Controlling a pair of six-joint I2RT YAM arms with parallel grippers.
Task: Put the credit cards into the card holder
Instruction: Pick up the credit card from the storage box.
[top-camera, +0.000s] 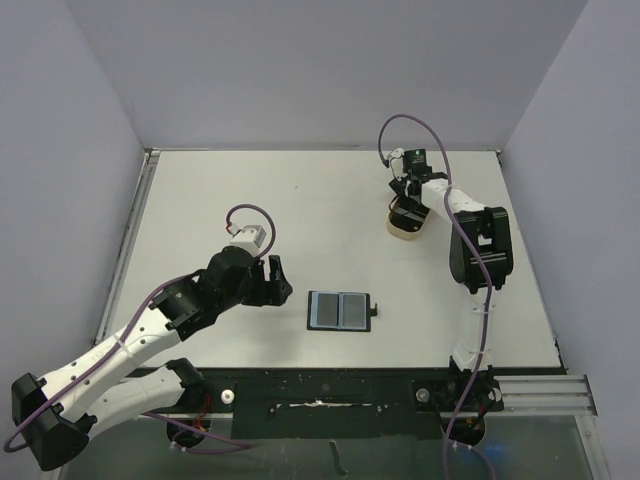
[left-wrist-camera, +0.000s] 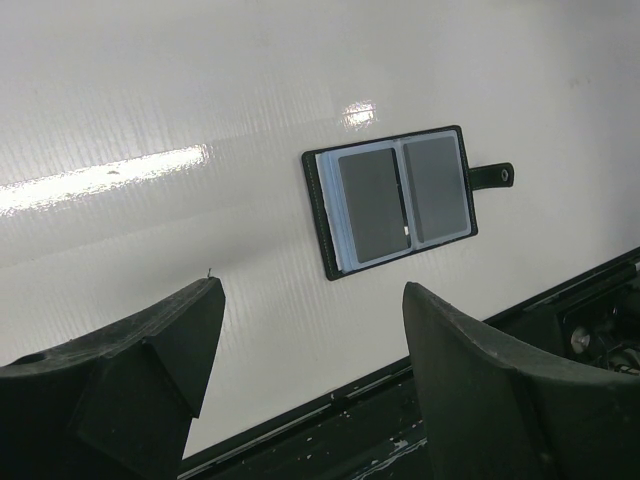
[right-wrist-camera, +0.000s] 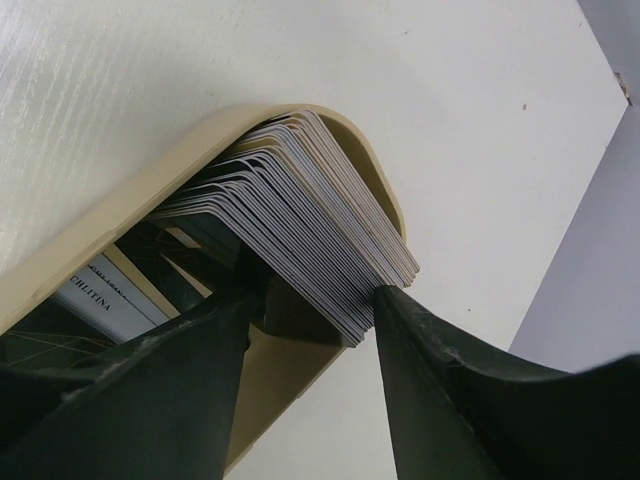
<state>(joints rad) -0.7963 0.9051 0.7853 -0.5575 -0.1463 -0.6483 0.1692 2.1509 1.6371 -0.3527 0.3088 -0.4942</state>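
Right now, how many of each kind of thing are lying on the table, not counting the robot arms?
Black card holder, lying open: 1
Beige oval tray: 1
Stack of cards standing in the tray: 1 (too many cards to count one by one)
Total: 3

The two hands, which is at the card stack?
The right hand, fingers either side of the cards in the tray; the left hand hangs open near the card holder.

Right gripper (top-camera: 405, 214) is covering the far part of the tray (top-camera: 402, 238) from above, and its fingers (right-wrist-camera: 470, 400) are masking the credit cards' (right-wrist-camera: 310, 230) near corner in the wrist view
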